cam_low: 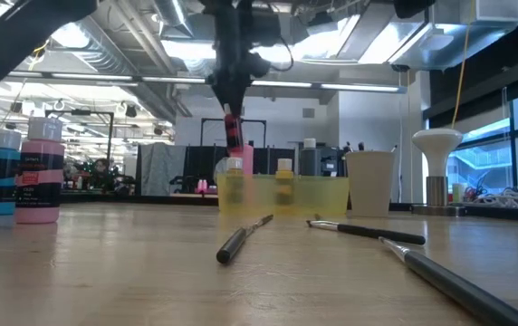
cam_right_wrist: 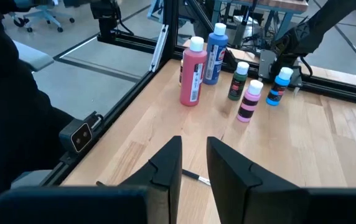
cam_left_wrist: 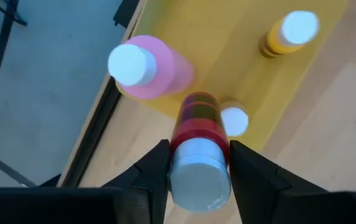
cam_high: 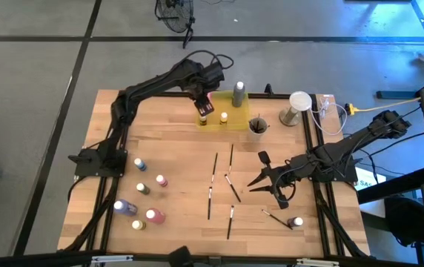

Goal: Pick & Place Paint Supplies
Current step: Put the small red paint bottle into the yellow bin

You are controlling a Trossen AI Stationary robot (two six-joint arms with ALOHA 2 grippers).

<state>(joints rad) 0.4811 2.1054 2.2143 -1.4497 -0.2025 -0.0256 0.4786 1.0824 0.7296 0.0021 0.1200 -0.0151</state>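
My left gripper [cam_left_wrist: 198,149] hangs over the near-left part of the translucent yellow tray [cam_high: 236,117] at the table's far side, shut on a red paint bottle [cam_low: 233,131]. In the tray stand a pink bottle [cam_left_wrist: 150,65], a yellow bottle [cam_left_wrist: 290,34], a small white-capped bottle [cam_left_wrist: 234,121] and a grey bottle [cam_high: 239,94]. Several dark paintbrushes [cam_high: 214,169] lie flat mid-table. More paint bottles [cam_high: 144,188] stand at the near left. My right gripper [cam_right_wrist: 195,146] waits above the table's right middle, open by a narrow gap with nothing between its fingers. My left gripper pinches the red bottle's top end, at its pale cap [cam_left_wrist: 200,177], between its two fingers. The fingers come from above, pointing steeply down. The bottle hangs upright below them, its base clear of the tray and above the small white-capped bottle.
A grey-beige cup [cam_high: 257,127] with brushes in it stands right of the tray, and a white-topped stand [cam_high: 299,104] beyond it. One small bottle [cam_high: 296,222] and a brush sit near the right front corner. Black frame rails run along the table's left and right edges.
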